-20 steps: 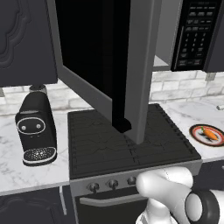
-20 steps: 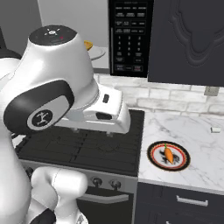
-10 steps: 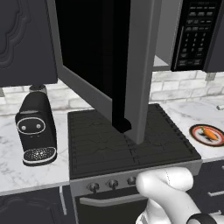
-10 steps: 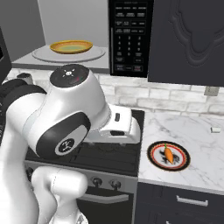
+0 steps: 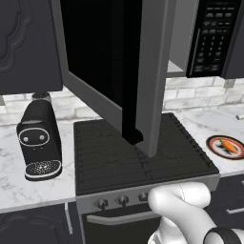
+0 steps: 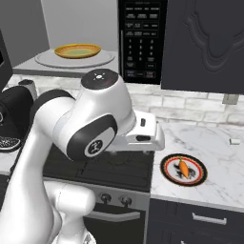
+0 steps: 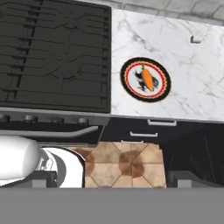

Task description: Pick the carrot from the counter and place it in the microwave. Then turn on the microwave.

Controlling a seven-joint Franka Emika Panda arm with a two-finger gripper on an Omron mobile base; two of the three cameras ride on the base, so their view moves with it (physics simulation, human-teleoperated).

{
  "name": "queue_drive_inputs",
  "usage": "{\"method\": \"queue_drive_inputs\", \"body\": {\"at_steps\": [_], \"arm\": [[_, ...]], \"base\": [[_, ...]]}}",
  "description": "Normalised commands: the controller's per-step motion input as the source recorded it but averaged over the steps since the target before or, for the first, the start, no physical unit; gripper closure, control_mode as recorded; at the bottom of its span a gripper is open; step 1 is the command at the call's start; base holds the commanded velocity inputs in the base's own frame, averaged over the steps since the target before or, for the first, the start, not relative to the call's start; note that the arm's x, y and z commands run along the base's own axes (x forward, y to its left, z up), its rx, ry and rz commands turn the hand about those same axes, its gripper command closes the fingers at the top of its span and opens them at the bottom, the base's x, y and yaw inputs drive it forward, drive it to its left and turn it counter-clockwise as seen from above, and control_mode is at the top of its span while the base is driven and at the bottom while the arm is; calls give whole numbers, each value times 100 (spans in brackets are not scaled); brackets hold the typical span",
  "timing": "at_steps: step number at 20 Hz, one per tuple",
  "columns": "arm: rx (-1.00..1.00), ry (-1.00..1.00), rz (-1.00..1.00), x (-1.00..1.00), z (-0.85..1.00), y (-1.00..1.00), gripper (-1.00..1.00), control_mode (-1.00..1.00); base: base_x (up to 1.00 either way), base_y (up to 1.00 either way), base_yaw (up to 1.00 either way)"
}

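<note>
carrot (image 7: 147, 78): lying on a black-rimmed plate (image 7: 129, 85), on the worktop (image 7: 183, 57) beside the stovetop (image 7: 52, 57)
microwave (image 6: 143, 40): door swung open
gripper: fingers spread apart, empty

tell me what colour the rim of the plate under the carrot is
Black, with a red ring inside it and a white centre; the plate under the carrot shows best in the hand view.

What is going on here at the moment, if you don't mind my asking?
A white robot arm in a simulated kitchen is handling nothing yet. The carrot lies on a black-rimmed plate on the marble counter, right of the stovetop. The microwave door hangs open, with a yellow dish inside. The open pincer looks down from above.
</note>
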Motion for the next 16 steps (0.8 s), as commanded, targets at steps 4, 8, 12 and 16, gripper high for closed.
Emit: {"method": "queue_drive_inputs", "body": {"at_steps": [4,8,12,16], "arm": [[0,9,2,31,-18,-27,-100,-100],[0,5,3,30,-24,-31,-100,-100],[0,3,4,46,-30,-16,-100,-100],[1,2,5,50,-31,-12,-100,-100]], "base": [[0,0,0],[0,0,0],[0,0,0],[0,0,0]]}}
